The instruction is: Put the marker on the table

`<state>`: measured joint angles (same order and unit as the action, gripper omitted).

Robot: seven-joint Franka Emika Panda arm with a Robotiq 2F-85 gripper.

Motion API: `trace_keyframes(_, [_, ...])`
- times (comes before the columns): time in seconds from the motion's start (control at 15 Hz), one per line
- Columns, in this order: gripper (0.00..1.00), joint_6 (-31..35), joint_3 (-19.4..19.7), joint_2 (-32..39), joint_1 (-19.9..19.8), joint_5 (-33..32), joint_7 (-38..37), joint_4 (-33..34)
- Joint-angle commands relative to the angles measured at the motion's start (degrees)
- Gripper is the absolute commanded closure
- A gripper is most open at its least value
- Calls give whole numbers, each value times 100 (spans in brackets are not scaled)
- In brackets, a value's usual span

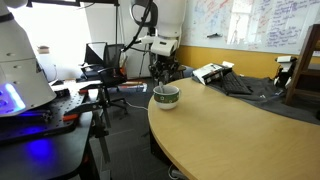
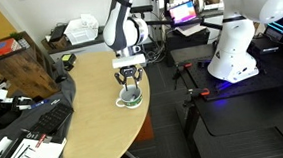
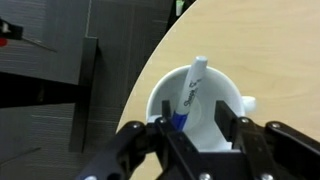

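The marker (image 3: 191, 92) stands leaning inside a small white bowl (image 3: 222, 112), in the middle of the wrist view; its blue end is down in the bowl, low and slightly left, and its pale end points up the frame, tipped a little to the right, reaching the bowl's far rim. Its long axis thus runs almost bottom to top of that view. The fingers (image 3: 165, 138) are apart, one on each side at the bottom of the frame, and the blue end lies in the gap between them, nearer the left-hand finger; whether it touches that one I cannot tell. Their closing line runs left to right, roughly crosswise to the marker, which I judge a fair set-up for a pinch low on the shaft. In both exterior views the fingers (image 2: 130, 86) hang right over the bowl (image 1: 166, 97), which sits on the counter (image 3: 275, 55) near its curved edge. The marker is not yet on the counter; bare tan surface lies toward the upper right of the wrist view
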<state>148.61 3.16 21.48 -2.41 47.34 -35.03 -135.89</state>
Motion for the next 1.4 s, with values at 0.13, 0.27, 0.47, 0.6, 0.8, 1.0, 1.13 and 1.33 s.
trace_keyframes(0.13, [45,241,0,289,58,-204,314,307])
trace_keyframes(0.27, [44,178,-19,443,59,-235,316,499])
trace_keyframes(0.47, [48,130,-26,709,103,-348,247,743])
trace_keyframes(0.6, [48,110,-29,881,109,-403,244,866])
trace_keyframes(0.8, [46,91,-26,1068,77,-417,217,960])
trace_keyframes(1.0, [46,-11,-135,1248,-19,-297,330,1085])
trace_keyframes(1.13, [45,-66,-172,1336,-26,-283,324,1136])
trace_keyframes(1.33, [74,-87,-191,1399,-54,-248,308,1156])
